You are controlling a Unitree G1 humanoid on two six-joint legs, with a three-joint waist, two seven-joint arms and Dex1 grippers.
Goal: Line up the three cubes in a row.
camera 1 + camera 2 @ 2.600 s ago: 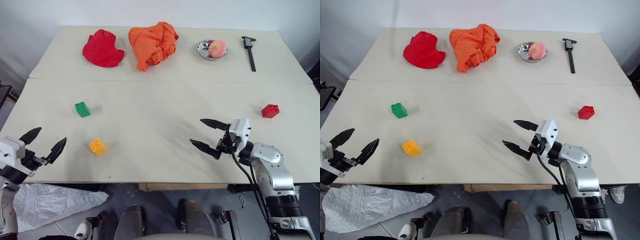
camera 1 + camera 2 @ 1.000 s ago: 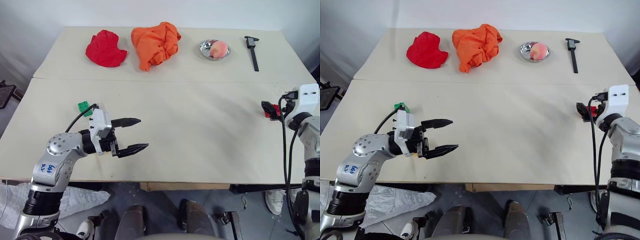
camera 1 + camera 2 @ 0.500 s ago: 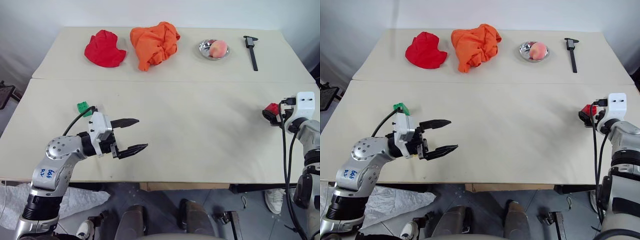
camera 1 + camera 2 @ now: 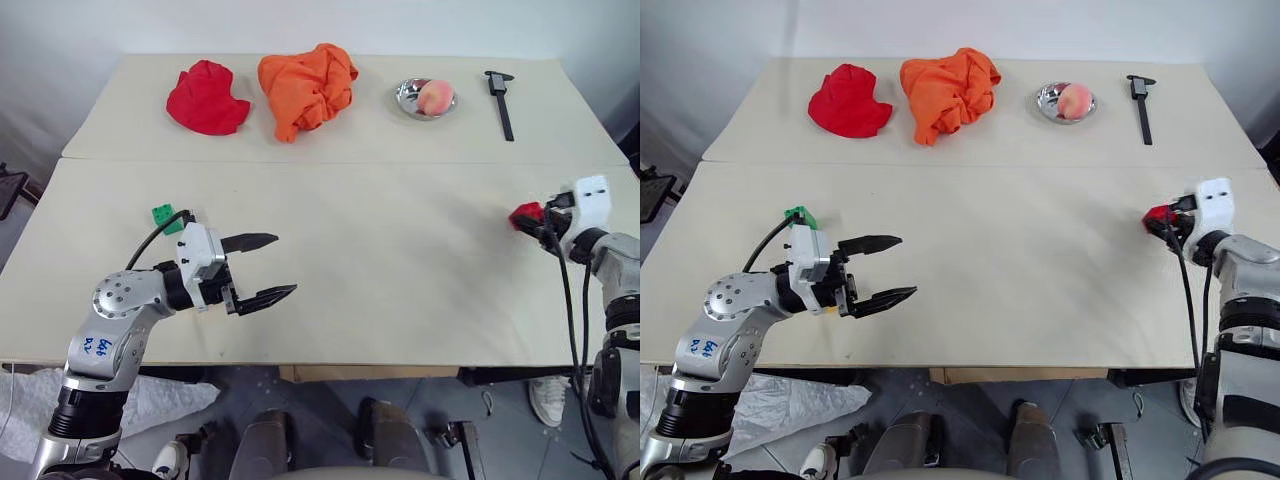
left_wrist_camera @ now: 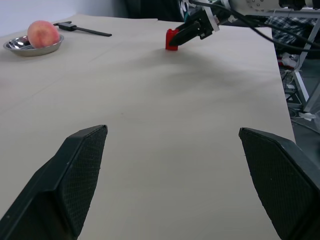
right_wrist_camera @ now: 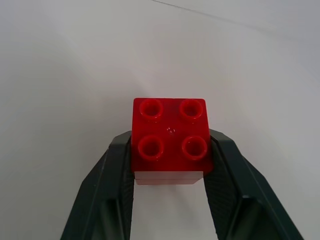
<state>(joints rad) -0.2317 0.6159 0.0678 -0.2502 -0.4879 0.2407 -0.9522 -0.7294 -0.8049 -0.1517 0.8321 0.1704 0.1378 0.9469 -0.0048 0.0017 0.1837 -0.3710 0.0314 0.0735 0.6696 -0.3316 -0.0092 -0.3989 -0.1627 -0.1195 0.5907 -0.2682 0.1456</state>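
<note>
Nearest, at about seven o'clock on the beige table (image 4: 400,260), the left gripper (image 4: 262,268) hovers with its two black fingers spread wide, pointing across the tabletop. Just behind its white wrist block, the small green studded plastic brick (image 4: 163,217) sits on the table, partly hidden. I cannot make out the yellow-orange brick.

Over at three o'clock, the right gripper (image 6: 170,170) pinches the small red studded plastic brick (image 6: 170,140) between its fingers, close to the table's edge.

Along the far side, from eleven to one o'clock, lie a crumpled red cloth (image 4: 205,98), a bunched orange cloth (image 4: 305,88), a peach-coloured fruit (image 4: 434,96) in a small metal bowl (image 4: 408,95), and a black caliper-like tool (image 4: 502,103).
</note>
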